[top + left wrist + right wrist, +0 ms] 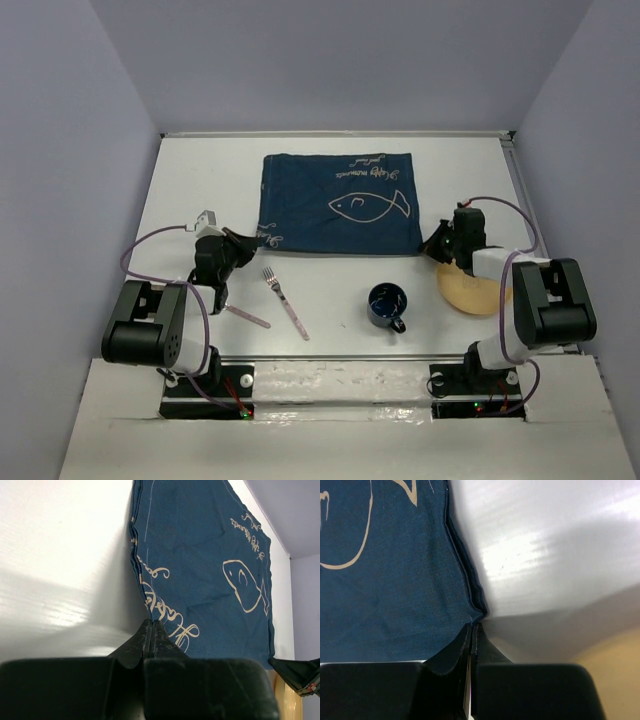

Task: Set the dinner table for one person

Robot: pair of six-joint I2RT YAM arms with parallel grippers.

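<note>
A dark blue cloth [340,205] with a fish print lies flat on the white dinner table [200,180], at the middle back. My left gripper [252,243] is shut, its tips [151,622] pinching the cloth's [210,570] near left corner. My right gripper [437,246] is shut, its tips [471,625] pinching the cloth's [385,580] near right corner. A fork [286,302] with a pink handle lies in front of the cloth. A dark blue mug [387,305] stands to its right. A yellow plate [470,290] lies partly under my right arm.
A second pink-handled utensil [245,316] lies near the left arm, partly hidden by it. The yellow plate's rim also shows in the left wrist view [292,700] and the right wrist view [615,680]. Grey walls enclose the table on three sides.
</note>
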